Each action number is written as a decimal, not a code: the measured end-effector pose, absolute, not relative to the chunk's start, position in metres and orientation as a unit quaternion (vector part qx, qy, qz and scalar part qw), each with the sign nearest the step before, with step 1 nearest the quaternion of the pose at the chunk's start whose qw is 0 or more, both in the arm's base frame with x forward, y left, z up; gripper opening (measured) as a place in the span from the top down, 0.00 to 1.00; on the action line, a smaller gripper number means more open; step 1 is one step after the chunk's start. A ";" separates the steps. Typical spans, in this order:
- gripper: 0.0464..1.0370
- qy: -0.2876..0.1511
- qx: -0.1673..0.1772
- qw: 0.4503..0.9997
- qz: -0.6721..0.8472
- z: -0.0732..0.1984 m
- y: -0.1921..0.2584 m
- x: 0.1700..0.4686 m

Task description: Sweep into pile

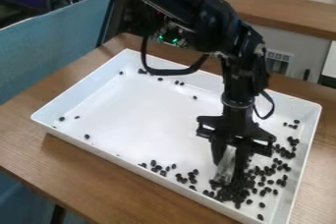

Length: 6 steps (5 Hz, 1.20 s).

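Low, flat strokes toward the near right corner suit this sweep.
The tool (230, 170) hangs over the near right of the white tray (85, 88) on the counter (98, 169), its 2 fingers partly open around a pale sweeper (226, 166), which it seems to grip. Most of the dark pieces (230, 192) lie loosely heaped around the sweeper's lower end; others trail along the near and right walls, with 3 well apart at the left. Best to keep the sweeper's edge flat to the tray floor, start behind the stragglers and draw them in gently; a fast or steep push could scatter the heap.
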State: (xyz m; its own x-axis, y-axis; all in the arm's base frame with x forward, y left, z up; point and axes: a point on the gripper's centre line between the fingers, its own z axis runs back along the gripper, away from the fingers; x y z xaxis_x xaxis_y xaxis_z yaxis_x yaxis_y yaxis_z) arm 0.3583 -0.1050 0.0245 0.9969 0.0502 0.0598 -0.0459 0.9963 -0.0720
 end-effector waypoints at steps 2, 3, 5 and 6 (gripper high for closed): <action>0.66 -0.087 0.012 0.995 0.050 0.073 -0.017 0.369; 0.66 -0.099 0.034 0.994 0.026 0.072 0.023 0.371; 0.66 -0.088 0.047 0.995 -0.023 0.043 0.094 0.343; 0.66 -0.078 0.061 0.995 -0.023 0.030 0.107 0.327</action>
State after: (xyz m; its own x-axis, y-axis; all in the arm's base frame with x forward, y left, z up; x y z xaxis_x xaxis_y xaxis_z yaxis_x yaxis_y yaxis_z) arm 0.3272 0.1069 0.0297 0.9867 -0.0558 0.1527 0.0366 0.9914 0.1259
